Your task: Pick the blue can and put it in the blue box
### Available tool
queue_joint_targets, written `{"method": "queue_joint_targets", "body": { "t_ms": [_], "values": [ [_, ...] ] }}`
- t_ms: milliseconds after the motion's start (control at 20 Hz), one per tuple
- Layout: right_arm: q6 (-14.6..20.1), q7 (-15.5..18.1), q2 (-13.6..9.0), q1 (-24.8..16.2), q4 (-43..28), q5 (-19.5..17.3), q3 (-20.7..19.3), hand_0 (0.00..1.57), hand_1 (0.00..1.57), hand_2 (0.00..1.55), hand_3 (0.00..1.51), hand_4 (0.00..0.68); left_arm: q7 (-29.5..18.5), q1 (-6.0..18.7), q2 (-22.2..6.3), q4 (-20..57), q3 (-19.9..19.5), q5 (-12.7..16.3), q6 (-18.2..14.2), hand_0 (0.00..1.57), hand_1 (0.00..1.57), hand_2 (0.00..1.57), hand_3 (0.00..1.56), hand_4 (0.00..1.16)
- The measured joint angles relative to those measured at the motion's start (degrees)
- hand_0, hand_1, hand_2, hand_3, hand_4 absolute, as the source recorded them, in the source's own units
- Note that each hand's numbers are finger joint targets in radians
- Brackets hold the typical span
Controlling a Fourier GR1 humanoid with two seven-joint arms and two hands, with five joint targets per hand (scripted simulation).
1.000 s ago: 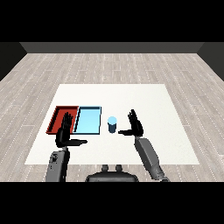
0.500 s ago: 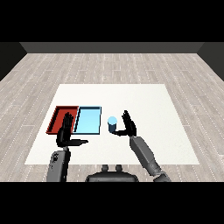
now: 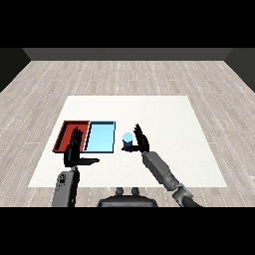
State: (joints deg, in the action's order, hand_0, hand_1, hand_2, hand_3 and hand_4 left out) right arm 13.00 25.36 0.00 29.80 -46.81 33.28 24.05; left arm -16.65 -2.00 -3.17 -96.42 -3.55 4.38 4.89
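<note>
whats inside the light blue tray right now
Nothing shows inside the light blue tray; its floor looks bare. The blue can stands outside it, to its right, at the right hand. The left hand hides only part of the red tray's floor and near edge.

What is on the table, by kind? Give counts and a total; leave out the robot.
Trays: 2, the red tray and the light blue tray.
Cans: 1, the blue can, standing right of the trays.
Total: 3
</note>
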Motion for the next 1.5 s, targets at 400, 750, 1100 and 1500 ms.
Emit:
{"method": "queue_joint_targets", "body": {
  "t_ms": [400, 750, 1100, 1500],
  "values": [
    [3.6, 0.2, 0.0, 5.9, 4.9, 7.0, 6.5, 0.0, 0.0, 0.0, 0.0, 0.0, -0.3, 0.5, 0.2, 0.6, -0.3, 0.3, 0.1, 0.0, 0.0, 0.0, 0.0, 0.0],
    [4.3, 2.5, 0.0, 10.0, 9.9, 14.4, 12.6, 0.0, 0.0, 0.0, 0.0, 0.0, 0.0, -1.0, 0.9, -1.1, 0.6, 0.1, -0.1, 0.0, 0.0, 0.0, 0.0, 0.0],
    [4.5, 4.3, 0.0, 13.5, 13.9, 21.5, 17.6, 0.0, 0.0, 0.0, 0.0, 0.0, 0.2, -0.3, 0.4, -0.6, -0.6, 1.6, 0.5, 0.0, 0.0, 0.0, 0.0, 0.0],
    [10.1, 2.9, 0.0, 15.7, 15.4, 26.8, 22.1, 1.57, 1.57, 1.55, 1.51, 0.538, 0.6, -0.4, 0.5, -1.1, -1.0, 1.3, -0.3, 0.0, 0.0, 0.0, 0.0, 0.0]
  ]
}}
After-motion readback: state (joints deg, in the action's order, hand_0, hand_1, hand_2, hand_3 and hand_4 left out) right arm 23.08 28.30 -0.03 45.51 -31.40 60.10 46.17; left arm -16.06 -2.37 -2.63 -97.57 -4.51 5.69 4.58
